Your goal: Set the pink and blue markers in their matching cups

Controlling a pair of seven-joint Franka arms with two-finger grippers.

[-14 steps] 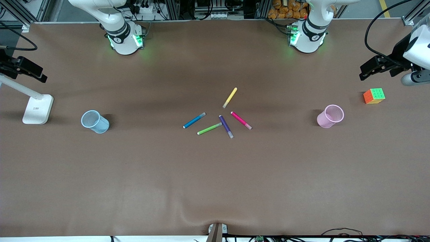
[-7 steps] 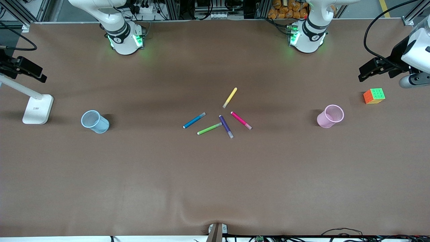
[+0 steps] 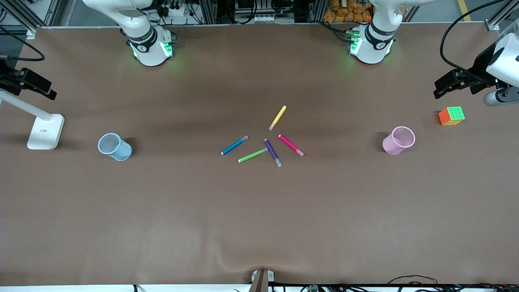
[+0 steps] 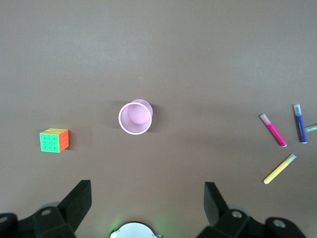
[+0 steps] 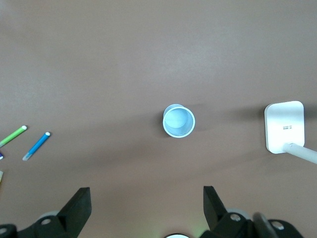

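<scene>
A brown table [image 3: 259, 219] seen from a high camera, with five markers scattered loosely near its middle. The blue marker [image 3: 234, 145] lies flat on the cloth toward the right arm's end of the cluster, and the pink marker [image 3: 291, 145] lies flat toward the left arm's end; neither touches the other. Between them sit a green marker [image 3: 253, 155] and a purple marker [image 3: 273, 153], whose ends meet or nearly meet (which one, I cannot tell), while a yellow marker [image 3: 277, 117] lies farther from the front camera than the rest. The pale blue cup [image 3: 114, 147] stands upright well apart from the markers toward the right arm's end, near the white base of a desk lamp [image 3: 45, 132]. The pale pink cup [image 3: 399, 140] stands upright well apart toward the left arm's end, with a colourful puzzle cube [image 3: 451, 115] nearby. Both cups look empty. The left gripper [image 4: 147, 198] hangs high in the air over the table by the pink cup, its fingers spread wide and holding nothing. The right gripper [image 5: 146, 201] hangs high over the table by the blue cup, its fingers likewise spread wide and empty. Both markers are on the table, not in their cups.
</scene>
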